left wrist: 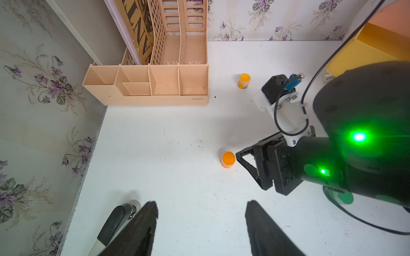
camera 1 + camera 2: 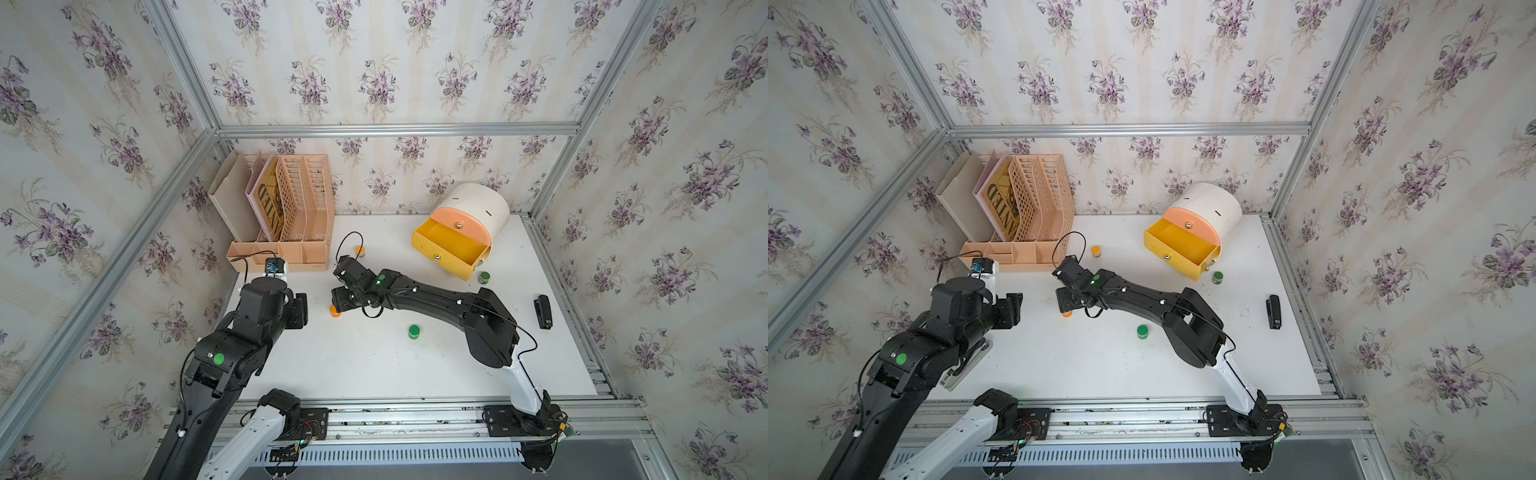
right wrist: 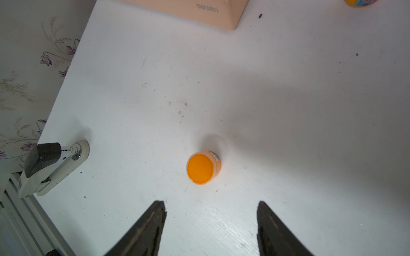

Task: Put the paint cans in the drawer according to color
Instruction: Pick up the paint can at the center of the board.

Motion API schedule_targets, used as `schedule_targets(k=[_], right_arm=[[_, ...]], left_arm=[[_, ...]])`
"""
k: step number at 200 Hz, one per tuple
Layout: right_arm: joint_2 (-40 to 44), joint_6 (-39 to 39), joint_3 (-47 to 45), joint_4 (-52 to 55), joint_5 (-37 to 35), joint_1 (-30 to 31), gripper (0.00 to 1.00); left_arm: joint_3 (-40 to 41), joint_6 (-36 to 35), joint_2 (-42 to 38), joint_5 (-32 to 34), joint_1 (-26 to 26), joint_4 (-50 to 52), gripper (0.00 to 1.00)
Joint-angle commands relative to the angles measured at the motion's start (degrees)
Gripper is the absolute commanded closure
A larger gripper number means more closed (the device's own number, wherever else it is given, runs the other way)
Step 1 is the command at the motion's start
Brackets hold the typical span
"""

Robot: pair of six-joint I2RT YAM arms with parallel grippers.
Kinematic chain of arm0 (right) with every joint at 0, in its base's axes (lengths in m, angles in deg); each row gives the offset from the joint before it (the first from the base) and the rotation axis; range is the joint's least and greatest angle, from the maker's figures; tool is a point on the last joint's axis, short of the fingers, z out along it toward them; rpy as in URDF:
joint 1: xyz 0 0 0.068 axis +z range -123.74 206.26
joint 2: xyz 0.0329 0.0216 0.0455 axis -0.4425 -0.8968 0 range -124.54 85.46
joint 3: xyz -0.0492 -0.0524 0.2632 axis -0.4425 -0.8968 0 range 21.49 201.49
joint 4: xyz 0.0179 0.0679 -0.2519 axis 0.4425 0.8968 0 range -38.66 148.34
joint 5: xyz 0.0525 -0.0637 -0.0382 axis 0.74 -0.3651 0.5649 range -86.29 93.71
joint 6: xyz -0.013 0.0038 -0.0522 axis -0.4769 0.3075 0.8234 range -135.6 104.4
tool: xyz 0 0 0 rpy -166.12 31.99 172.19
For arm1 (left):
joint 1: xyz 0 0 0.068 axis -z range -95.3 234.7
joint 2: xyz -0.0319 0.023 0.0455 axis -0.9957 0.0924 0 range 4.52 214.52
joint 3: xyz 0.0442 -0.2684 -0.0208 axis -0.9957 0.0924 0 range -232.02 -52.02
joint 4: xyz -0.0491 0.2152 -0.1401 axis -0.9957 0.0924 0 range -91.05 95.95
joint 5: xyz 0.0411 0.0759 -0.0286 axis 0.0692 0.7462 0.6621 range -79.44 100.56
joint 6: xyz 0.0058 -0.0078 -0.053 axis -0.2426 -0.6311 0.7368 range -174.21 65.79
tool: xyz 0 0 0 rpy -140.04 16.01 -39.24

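The drawer [image 2: 478, 208], a white drum cabinet at the back right, has its yellow drawer [image 2: 451, 249] pulled out and its peach one shut. One orange paint can [image 2: 335, 311] stands mid-table, and in the right wrist view this can [image 3: 203, 167] lies just ahead of my open right gripper [image 3: 210, 206], clear of both fingers. Another orange can [image 2: 360, 251] stands by the rack. A green can [image 2: 413, 331] sits mid-table and a second green can [image 2: 483, 277] sits beside the yellow drawer. My left gripper [image 1: 202, 206] hangs open and empty over bare table, left of the right gripper [image 2: 337, 300].
A peach file rack [image 2: 286, 216] fills the back left corner. A black stapler [image 2: 542, 311] lies near the right edge. A white-and-black stapler [image 3: 51, 164] lies at the left table edge under the left arm. The right arm [image 2: 436, 299] stretches across the middle.
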Motion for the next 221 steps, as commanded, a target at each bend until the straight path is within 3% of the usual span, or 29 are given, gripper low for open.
schedule_targets(k=[1, 80, 221], right_arm=[[-0.8, -0.7, 0.7, 0.9, -1.1, 0.3, 0.31], [-7.9, -0.6, 8.5, 3.9, -1.8, 1.8, 0.33], [-13.3, -1.0, 11.9, 4.7, -3.1, 2.0, 0.39]], left_arm=[[0.2, -0.6, -0.1, 0.2, -0.1, -0.1, 0.32], [1.1, -0.4, -0.5, -0.2, -0.1, -0.3, 0.32], [2.2, -0.9, -1.6, -2.8, -0.2, -1.7, 0.3]])
